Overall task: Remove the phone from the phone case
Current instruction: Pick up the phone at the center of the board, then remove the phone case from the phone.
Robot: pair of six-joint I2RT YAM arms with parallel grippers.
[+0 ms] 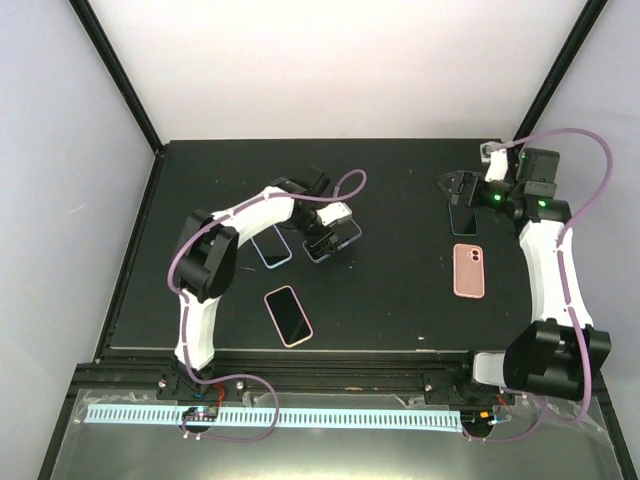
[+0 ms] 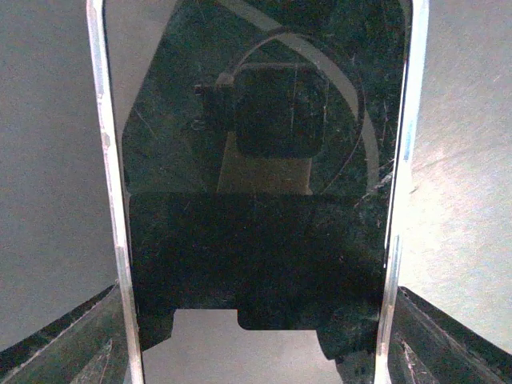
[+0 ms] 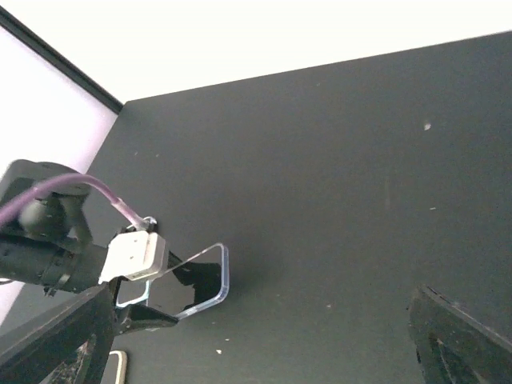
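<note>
A dark-screened phone in a clear, bluish-rimmed phone case [image 1: 335, 238] lies left of the table's middle. My left gripper [image 1: 322, 243] is shut on its long sides. In the left wrist view the phone [image 2: 256, 240] fills the space between my fingers [image 2: 72, 340], and its glossy screen mirrors the camera. The right wrist view shows this phone [image 3: 188, 280] tilted, one end raised off the mat. My right gripper [image 1: 460, 190] stands wide open at the far right, with nothing between its fingers [image 3: 460, 340].
A blue-cased phone [image 1: 270, 248] lies just left of the held one. A pink-rimmed phone [image 1: 288, 315] lies nearer the front. A pink case [image 1: 468, 270] lies face down on the right. Another dark phone [image 1: 462, 217] lies under the right gripper.
</note>
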